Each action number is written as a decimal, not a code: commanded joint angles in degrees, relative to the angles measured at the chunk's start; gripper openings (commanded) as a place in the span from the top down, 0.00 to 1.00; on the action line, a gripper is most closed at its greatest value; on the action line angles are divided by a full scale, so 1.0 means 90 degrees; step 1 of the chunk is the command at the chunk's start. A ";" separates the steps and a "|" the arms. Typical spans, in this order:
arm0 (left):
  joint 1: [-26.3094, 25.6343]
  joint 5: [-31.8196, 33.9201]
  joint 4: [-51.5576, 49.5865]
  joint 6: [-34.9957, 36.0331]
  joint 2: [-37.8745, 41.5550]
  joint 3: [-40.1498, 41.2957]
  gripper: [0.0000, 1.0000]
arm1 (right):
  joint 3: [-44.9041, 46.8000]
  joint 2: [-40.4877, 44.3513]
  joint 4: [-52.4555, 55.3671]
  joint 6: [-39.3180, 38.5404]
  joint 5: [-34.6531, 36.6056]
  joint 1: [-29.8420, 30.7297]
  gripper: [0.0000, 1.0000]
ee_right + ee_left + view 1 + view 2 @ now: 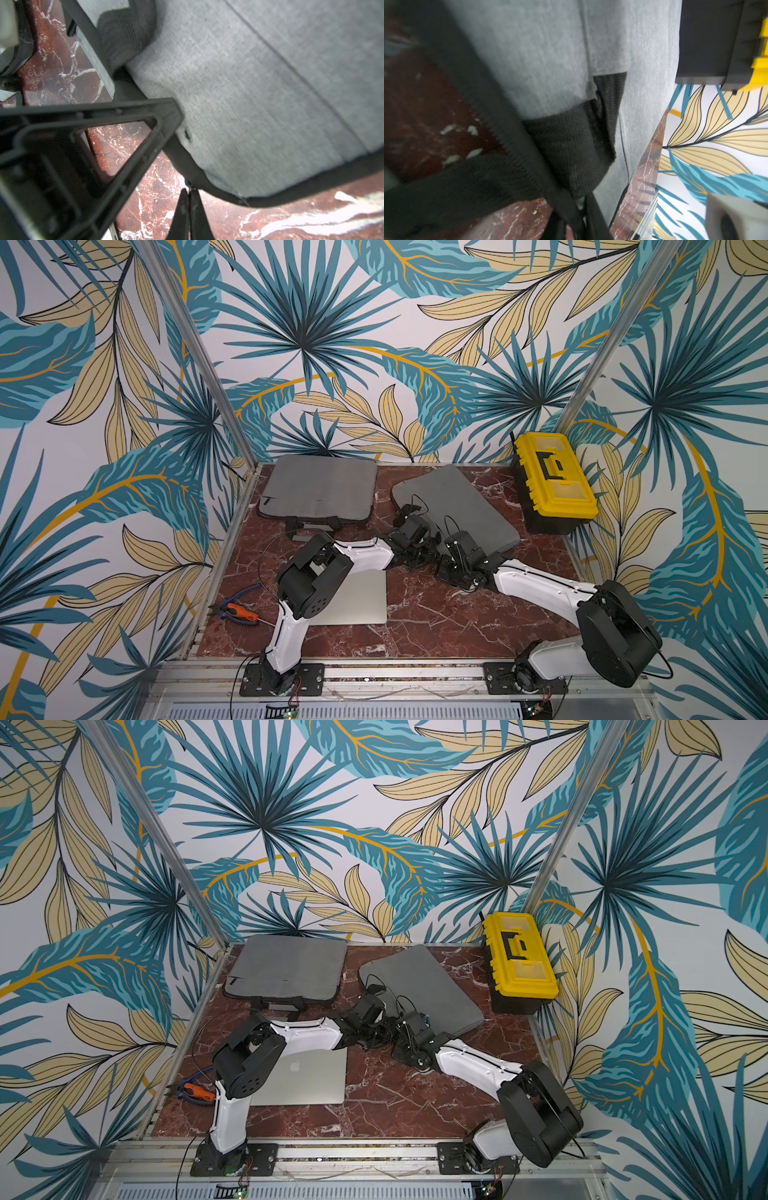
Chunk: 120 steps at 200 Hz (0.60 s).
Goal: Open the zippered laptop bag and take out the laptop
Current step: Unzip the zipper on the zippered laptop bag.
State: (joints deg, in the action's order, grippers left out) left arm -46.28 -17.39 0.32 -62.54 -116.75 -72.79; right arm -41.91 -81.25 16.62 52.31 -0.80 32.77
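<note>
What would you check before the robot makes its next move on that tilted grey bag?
1. Right end effector shut at the tilted grey bag, by its black edge: ok.
2. Anything pinched in it: cannot tell.
3. Left end effector holding the bag's black strap: cannot tell.
4. Bag unzipped: not ok, its edge looks closed.
5. Yellow toolbox apart from the bag: ok.
6. Silver laptop lying apart from the bag: ok.
</note>
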 commanded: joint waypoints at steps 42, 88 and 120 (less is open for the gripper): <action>0.0101 0.0145 0.0151 0.0095 0.0188 0.0063 1.00 | 0.0431 0.0526 0.0752 0.0075 0.0503 -0.0060 1.00; 0.0160 0.0145 0.0150 0.0189 0.0256 0.0083 1.00 | 0.0620 0.0792 0.1437 -0.0320 0.0680 -0.0469 1.00; 0.0182 0.0097 0.0147 0.0239 0.0258 0.0085 1.00 | 0.0757 0.0937 0.1658 -0.0556 0.0747 -0.0780 1.00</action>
State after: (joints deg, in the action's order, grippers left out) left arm -46.17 -18.50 1.67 -62.24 -116.68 -72.75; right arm -37.78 -73.73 22.65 49.78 1.76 28.42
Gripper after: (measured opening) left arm 0.057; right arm 0.047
